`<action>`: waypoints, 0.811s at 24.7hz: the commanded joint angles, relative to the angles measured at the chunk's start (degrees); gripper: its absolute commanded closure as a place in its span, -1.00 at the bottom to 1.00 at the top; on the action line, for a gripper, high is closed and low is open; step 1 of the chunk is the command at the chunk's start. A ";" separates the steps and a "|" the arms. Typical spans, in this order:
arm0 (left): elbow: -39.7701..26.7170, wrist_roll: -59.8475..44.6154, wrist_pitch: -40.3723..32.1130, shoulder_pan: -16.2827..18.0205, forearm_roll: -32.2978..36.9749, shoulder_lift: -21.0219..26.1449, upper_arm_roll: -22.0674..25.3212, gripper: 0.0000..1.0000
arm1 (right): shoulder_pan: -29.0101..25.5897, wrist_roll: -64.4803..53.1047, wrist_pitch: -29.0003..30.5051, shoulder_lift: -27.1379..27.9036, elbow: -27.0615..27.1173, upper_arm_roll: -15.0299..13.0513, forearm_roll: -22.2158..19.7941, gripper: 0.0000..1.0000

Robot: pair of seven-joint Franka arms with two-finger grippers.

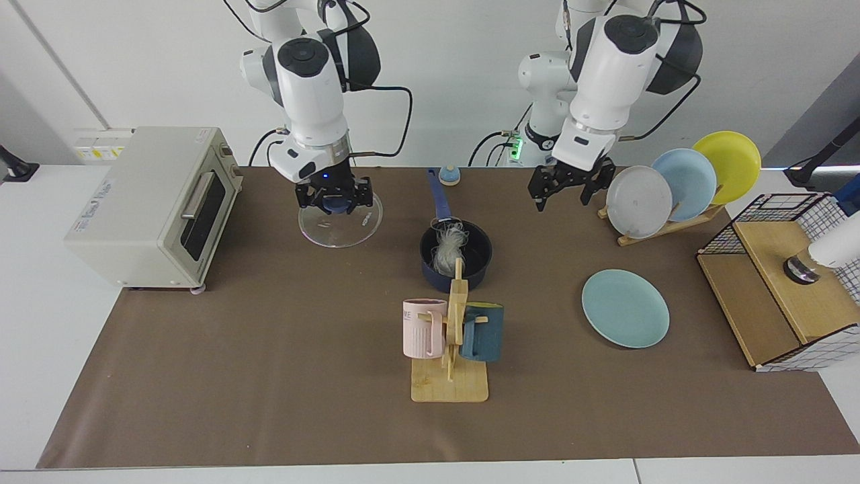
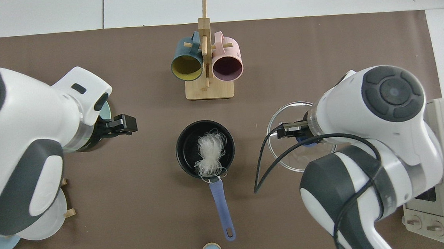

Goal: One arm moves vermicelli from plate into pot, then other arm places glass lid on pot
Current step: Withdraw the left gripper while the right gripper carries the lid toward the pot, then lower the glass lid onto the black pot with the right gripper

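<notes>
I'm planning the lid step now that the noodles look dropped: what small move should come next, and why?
Probably carry the glass lid sideways until it is centred over the pot. The right hand grips its blue knob, with the lid off to one side of the pot. The vermicelli already lies inside, and the left hand is open, empty and away from the pot.
</notes>
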 commanded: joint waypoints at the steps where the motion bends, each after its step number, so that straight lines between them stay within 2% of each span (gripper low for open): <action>1: -1.04 5.66 -4.27 -0.01 -1.03 -4.53 4.45 -1.00 | 0.11 7.95 0.52 2.31 2.48 4.12 -0.16 1.00; 5: -1.04 9.63 -6.65 -0.01 -1.90 -6.03 8.85 -1.00 | 3.19 14.28 1.04 4.33 2.83 4.39 -0.15 1.00; 8: -1.04 10.86 -6.56 0.08 -2.35 -6.03 10.43 -1.00 | 5.82 18.32 2.10 6.26 4.41 4.48 -0.33 1.00; 14: -1.04 13.15 -5.60 -0.10 -2.52 -5.94 11.32 -1.00 | 10.66 25.71 1.40 12.76 12.58 4.39 -1.91 1.00; 20: -1.04 12.71 -3.40 -0.10 -3.31 -5.86 11.40 -1.00 | 15.14 33.27 1.92 19.88 18.04 3.95 -7.26 1.00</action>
